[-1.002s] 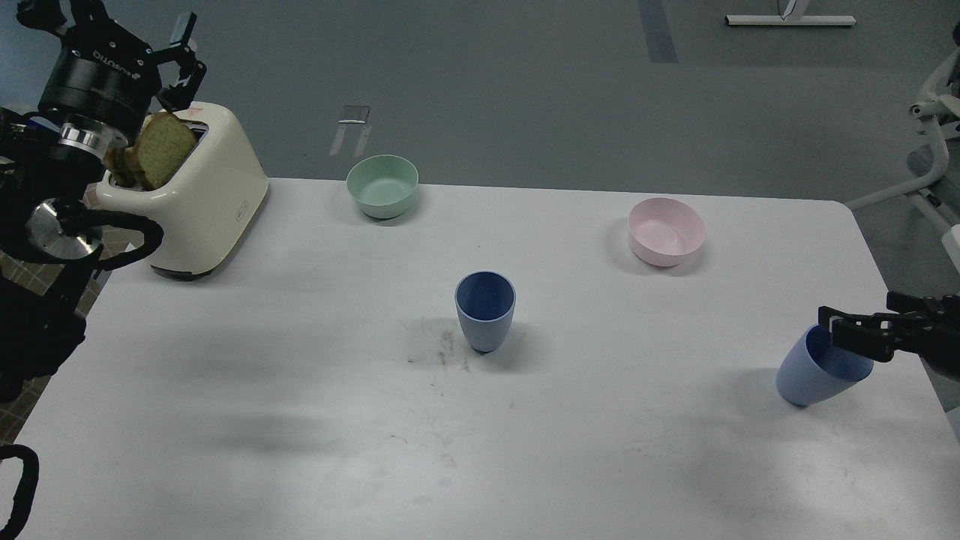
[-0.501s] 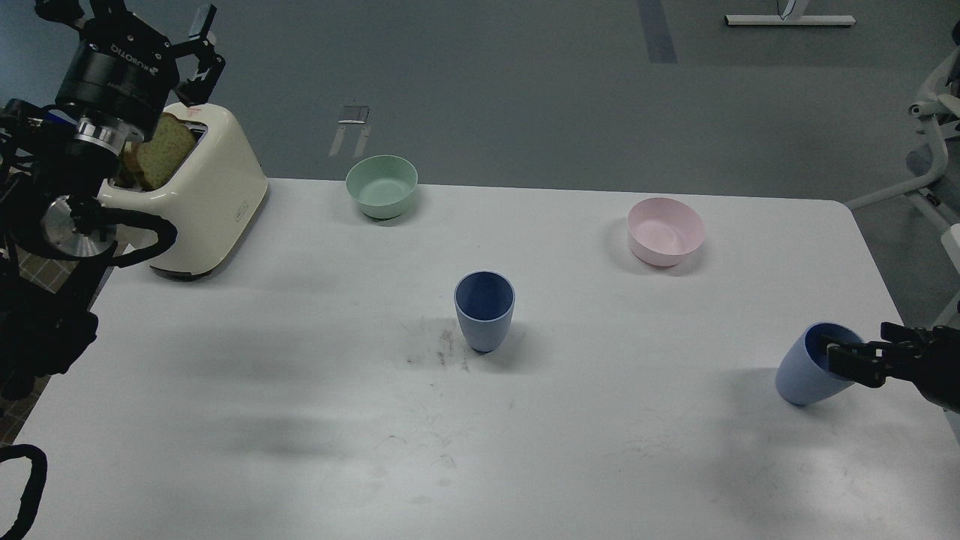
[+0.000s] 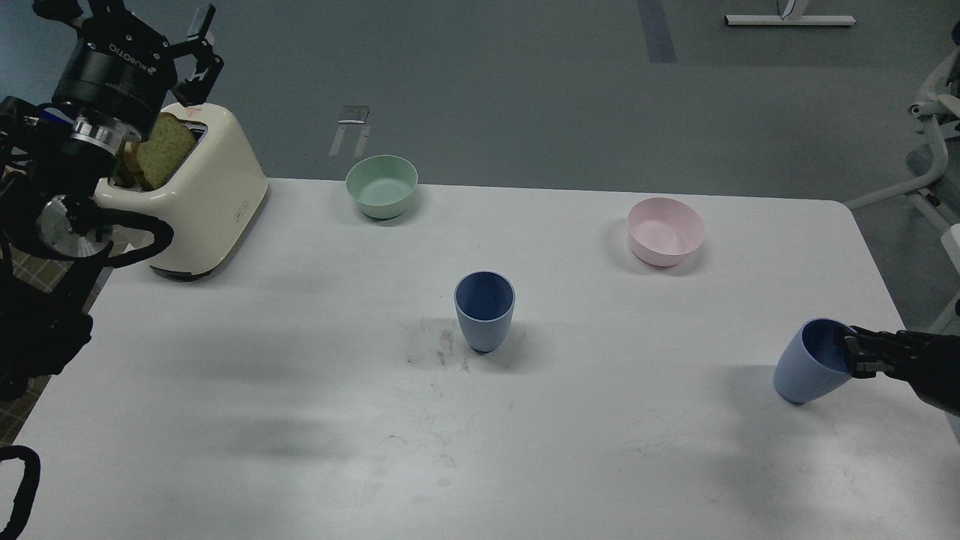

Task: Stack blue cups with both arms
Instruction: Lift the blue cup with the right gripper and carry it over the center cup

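While our right gripper (image 3: 855, 352) pinches the rim of one blue cup (image 3: 808, 371) near the table's (image 3: 300, 390) right edge, that cup leans with its mouth tipped toward the gripper, its base low on the surface (touching or not, we cannot tell). Our second blue cup (image 3: 484, 309) stands upright mid-table, well apart. Our left gripper (image 3: 127, 19) hangs empty above the cream toaster (image 3: 202, 202), fingers spread wide. A mint-green bowl (image 3: 382, 186) and a pink bowl (image 3: 666, 231) sit farther back.
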`<state>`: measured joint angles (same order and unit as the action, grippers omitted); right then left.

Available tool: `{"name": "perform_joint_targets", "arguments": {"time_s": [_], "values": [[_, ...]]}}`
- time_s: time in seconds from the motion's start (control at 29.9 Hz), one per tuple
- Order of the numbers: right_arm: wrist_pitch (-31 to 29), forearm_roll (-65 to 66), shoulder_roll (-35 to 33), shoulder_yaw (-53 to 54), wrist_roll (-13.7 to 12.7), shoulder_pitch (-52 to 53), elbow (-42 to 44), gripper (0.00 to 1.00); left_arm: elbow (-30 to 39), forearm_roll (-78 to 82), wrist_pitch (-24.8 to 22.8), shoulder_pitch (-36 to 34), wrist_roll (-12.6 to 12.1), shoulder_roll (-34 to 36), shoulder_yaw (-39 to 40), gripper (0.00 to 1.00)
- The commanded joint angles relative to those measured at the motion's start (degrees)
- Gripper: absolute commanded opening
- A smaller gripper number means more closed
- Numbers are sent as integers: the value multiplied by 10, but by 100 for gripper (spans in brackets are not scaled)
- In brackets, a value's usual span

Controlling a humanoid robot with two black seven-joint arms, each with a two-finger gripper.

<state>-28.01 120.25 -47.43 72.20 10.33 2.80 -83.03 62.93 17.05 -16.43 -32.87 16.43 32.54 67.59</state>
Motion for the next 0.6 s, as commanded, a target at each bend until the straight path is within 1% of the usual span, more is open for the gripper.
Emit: {"name": "perform_joint_targets", "arguments": {"time_s": [0.0, 0.13, 0.2, 0.23, 0.3, 0.37, 0.5, 0.57], "values": [[0, -10, -3, 33, 1, 3, -6, 0, 1, 1, 0, 0, 0, 0, 0, 97], [0, -40, -6, 81, 1, 9, -14, 0, 1, 1, 0, 0, 0, 2, 0, 97], [0, -80, -7, 89, 0, 56, -38, 0, 1, 1, 0, 0, 0, 2, 0, 97], [0, -80, -7, 89, 0, 56, -38, 0, 1, 1, 0, 0, 0, 2, 0, 97], [0, -115, -6, 87, -2, 125, -57, 0, 2, 1, 0, 0, -1, 1, 0, 97], [0, -122, 0, 82, -3, 172, -71, 0, 2, 1, 0, 0, -1, 1, 0, 97], [0, -122, 56, 31, -8, 250, -86, 0, 3, 1, -1, 0, -1, 1, 0, 97], [0, -122, 91, -33, -13, 319, -87, 0, 2, 2, -4, 0, -2, 3, 0, 97]]}}
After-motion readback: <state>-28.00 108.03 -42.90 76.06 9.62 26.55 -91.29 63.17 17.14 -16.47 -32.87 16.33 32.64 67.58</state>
